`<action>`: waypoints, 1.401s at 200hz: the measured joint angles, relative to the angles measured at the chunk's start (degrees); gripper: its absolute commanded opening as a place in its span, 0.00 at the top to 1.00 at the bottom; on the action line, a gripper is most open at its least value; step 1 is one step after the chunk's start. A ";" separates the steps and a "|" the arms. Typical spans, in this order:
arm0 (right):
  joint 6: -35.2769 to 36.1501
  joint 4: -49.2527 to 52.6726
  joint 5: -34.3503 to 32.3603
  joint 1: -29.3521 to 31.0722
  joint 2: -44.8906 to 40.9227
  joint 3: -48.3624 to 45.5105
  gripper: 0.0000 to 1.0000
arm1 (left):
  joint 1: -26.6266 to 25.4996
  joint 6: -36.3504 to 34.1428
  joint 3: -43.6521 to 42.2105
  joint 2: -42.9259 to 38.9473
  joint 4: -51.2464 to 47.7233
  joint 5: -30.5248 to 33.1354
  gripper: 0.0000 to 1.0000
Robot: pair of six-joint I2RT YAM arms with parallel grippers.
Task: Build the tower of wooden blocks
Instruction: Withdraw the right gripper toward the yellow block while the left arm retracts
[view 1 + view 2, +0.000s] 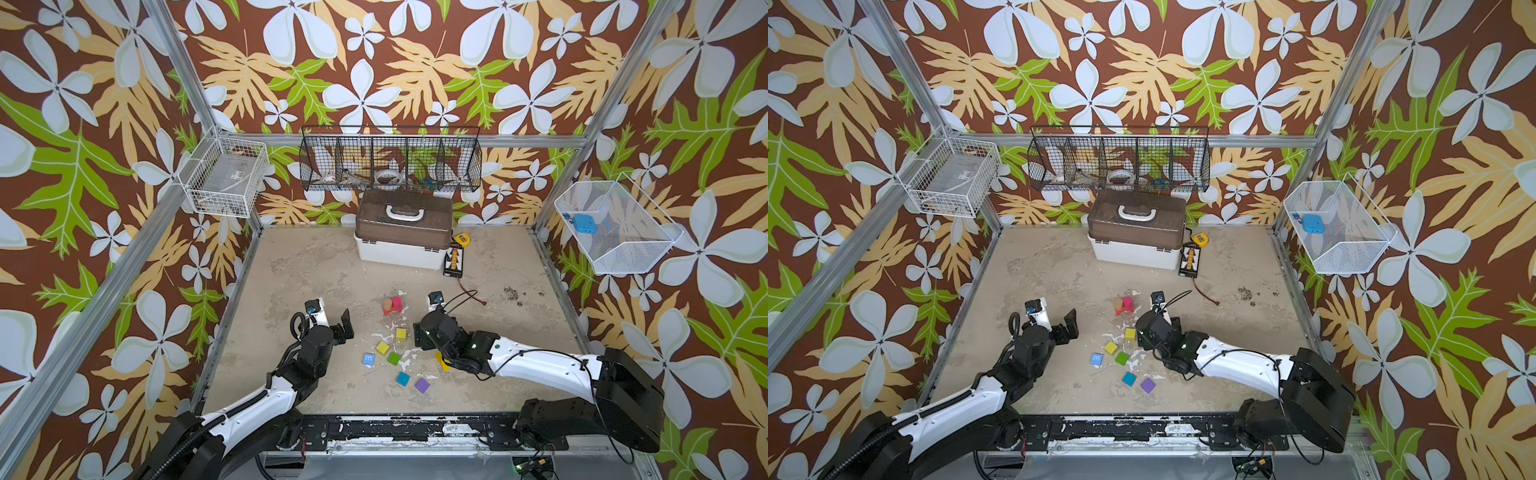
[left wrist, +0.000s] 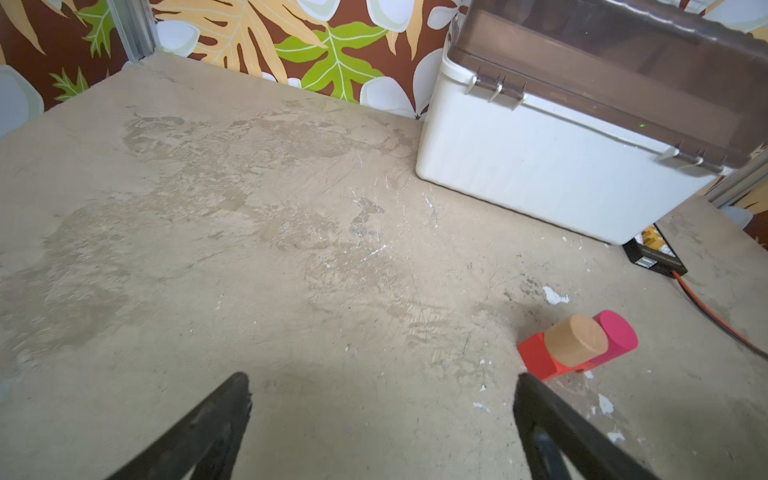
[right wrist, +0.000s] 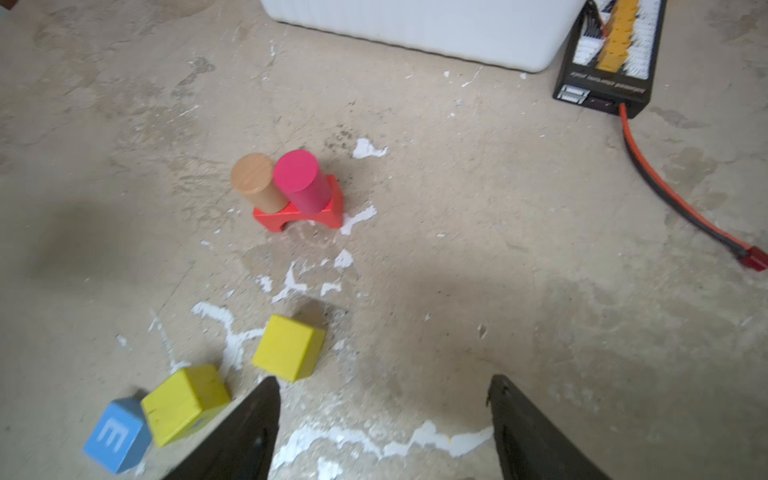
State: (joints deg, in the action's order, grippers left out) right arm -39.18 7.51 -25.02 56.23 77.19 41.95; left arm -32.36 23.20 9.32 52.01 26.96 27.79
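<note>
A red arch block [image 3: 299, 218] stands mid-table with a tan cylinder [image 3: 255, 183] and a pink cylinder [image 3: 301, 180] upright on it; this low tower [image 1: 392, 306] shows in both top views. Loose cubes lie nearer the front: yellow [image 1: 401, 333], another yellow [image 1: 382, 348], green [image 1: 394, 358], lettered blue [image 1: 368, 359], teal [image 1: 402, 378], purple [image 1: 422, 385]. A yellow piece [image 1: 442, 361] is partly hidden under the right arm. My left gripper [image 2: 382, 378] is open and empty, left of the tower. My right gripper [image 3: 383, 379] is open over bare table, just right of the yellow cube [image 3: 289, 347].
A white box with a brown lid [image 1: 403, 232] stands at the back. Beside it lie a black charger board [image 1: 453, 261], a yellow tape measure [image 1: 460, 239] and a red-black cable [image 3: 665, 187]. Wire baskets [image 1: 390, 160] hang on the walls.
</note>
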 measured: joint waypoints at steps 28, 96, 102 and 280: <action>-4.42 2.23 -2.25 4.87 0.50 0.15 0.20 | 0.00 -2.27 -3.48 -4.57 3.91 -0.90 0.00; -10.16 4.70 -6.14 7.13 10.16 6.21 0.19 | 0.00 -1.81 -5.81 -9.55 5.62 5.81 0.00; -10.34 4.66 -6.19 7.13 10.78 6.60 0.19 | 0.00 -1.95 -6.54 -9.20 6.03 6.19 0.00; -12.83 4.59 -4.79 4.17 27.47 17.31 0.33 | -0.02 -3.58 -5.40 -5.49 7.69 3.78 0.00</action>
State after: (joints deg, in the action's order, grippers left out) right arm -52.01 12.10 -29.80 60.40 104.66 59.27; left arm -32.38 19.62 3.92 46.52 34.65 31.57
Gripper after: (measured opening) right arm 0.701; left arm 0.998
